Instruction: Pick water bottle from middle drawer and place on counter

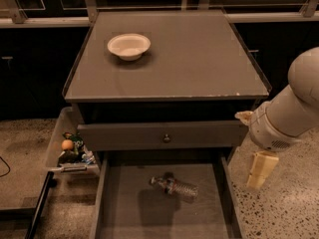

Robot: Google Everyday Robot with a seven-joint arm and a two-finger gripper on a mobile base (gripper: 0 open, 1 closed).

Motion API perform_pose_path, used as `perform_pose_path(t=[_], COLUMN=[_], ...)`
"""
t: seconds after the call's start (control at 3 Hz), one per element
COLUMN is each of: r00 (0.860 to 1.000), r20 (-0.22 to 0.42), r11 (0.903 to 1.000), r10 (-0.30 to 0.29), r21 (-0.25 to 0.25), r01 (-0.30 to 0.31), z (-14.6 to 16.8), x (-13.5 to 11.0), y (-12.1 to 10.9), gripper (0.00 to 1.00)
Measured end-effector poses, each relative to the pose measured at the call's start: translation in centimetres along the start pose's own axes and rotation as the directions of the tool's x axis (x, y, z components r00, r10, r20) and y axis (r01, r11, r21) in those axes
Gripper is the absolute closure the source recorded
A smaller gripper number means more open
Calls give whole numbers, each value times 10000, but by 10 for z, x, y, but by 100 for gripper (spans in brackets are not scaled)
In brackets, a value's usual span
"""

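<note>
The water bottle lies on its side on the floor of the open middle drawer, cap pointing left. The counter is the flat grey cabinet top above, with a white bowl at its back left. My gripper hangs at the end of the white arm, to the right of the drawer's right wall and above the floor. It stands right of the bottle and apart from it, holding nothing.
A narrower drawer front with a small round knob sits closed above the open drawer. A pale bin with snack items hangs at the cabinet's left side. Speckled floor lies on both sides.
</note>
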State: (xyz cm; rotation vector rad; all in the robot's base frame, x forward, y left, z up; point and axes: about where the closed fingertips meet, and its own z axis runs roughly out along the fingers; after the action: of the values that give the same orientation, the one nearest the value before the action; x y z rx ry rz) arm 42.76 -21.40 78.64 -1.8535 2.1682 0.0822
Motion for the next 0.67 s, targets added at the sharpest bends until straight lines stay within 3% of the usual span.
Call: perform_pose_path(t=[0.33,0.67], r00=[10000,9993], r20=[0,-18], r11=[10000,9989], r10=[2,366], r21=[-2,-298], r01=[-2,-366], z=[0,39], x=[0,11], y=[0,-1], gripper=[0,0])
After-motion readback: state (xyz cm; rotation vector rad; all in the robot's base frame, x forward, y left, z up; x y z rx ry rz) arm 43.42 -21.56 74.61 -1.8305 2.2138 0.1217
